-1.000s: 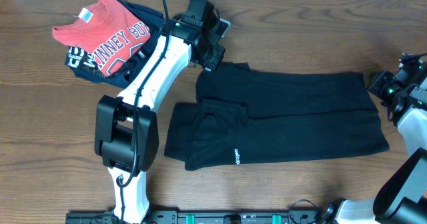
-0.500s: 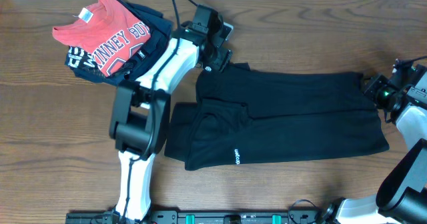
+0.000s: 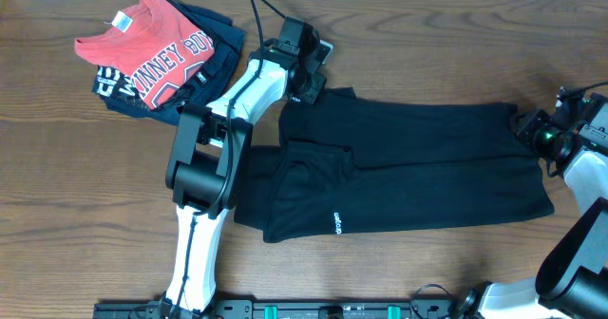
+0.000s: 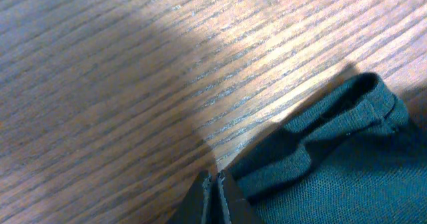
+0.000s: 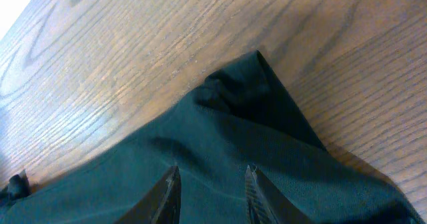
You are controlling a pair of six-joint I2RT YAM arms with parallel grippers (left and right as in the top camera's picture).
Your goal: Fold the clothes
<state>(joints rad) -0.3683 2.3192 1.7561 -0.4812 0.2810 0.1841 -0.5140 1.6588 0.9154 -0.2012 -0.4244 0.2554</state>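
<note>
Overhead: the black T-shirt (image 3: 408,167) lay mid-worktop (image 3: 427,34), sleeves folded in; crosswise folds apparently remained. Left wrist: the left gripper (image 4: 215,187) was clenched at a shirt corner, catch unclear. Right wrist: the right gripper (image 5: 210,191) straddled cloth, released.

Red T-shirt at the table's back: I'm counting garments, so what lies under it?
A navy garment with white print shows from under the red T-shirt along two of its edges. Whether anything more lies beneath is covered.
</note>
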